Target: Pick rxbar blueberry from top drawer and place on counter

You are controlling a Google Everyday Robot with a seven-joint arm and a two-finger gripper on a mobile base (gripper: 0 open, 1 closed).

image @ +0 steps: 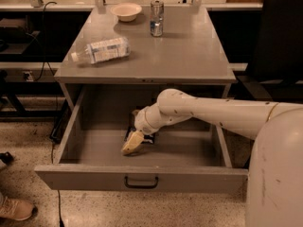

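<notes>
Inside the top drawer (85,178), the gripper (132,144) has bare floor either side, the counter (189,46) overhanging the rear.

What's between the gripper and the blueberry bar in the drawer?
Nothing shows there in the camera view: the gripper, down inside the top drawer, overlaps the rxbar blueberry with no gap.

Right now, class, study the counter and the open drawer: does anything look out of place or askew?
The clear plastic bottle lies tipped on its side on the flat grey metal counter, unlike the upright pale bowl. Nothing looks spilled. The gripper is down inside the open grey metal top drawer, at the dark snack bar.
</notes>
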